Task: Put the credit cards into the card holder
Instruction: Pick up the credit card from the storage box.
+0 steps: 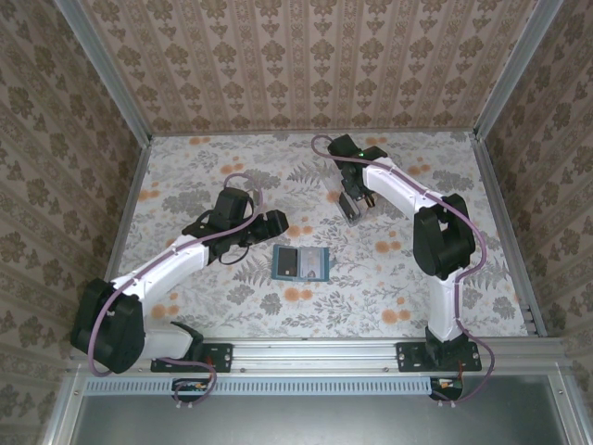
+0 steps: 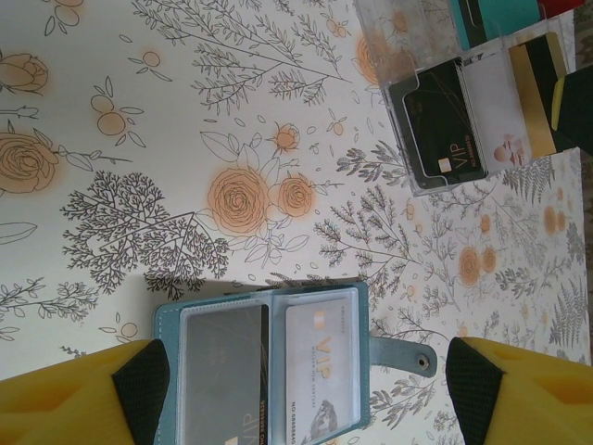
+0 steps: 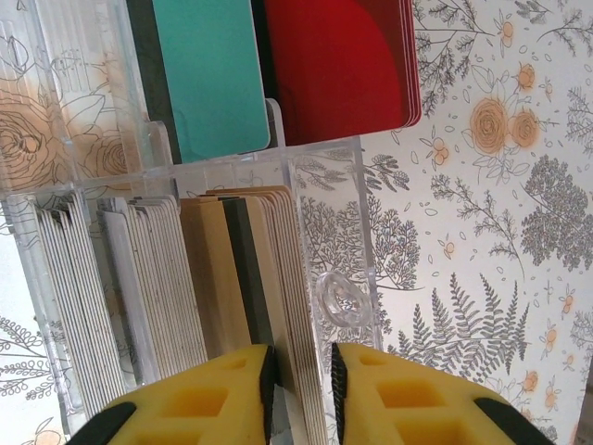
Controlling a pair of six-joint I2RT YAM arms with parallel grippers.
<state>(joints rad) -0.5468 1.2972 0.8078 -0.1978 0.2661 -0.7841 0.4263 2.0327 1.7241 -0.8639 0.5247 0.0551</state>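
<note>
Our worry is the right hand (image 3: 301, 389): its fingers stand narrowly apart astride several beige credit cards (image 3: 278, 278) standing on edge, and we cannot tell whether they press yet. A pinch there could lift more than one card, or drag the light clear tray (image 3: 320, 158) along the desk (image 3: 491, 232).

Beyond those fingertips, the tray's farther compartment holds a teal piece (image 3: 208, 74) and a red piece (image 3: 338, 65); packed cards fill the nearer one.

Our left hand (image 2: 306, 389) hangs spread wide. Between its fingers the card holder (image 2: 269, 295) lies open, a whitish card (image 2: 322, 362) in one pocket, a dark card (image 2: 222, 371) in the other.
</note>
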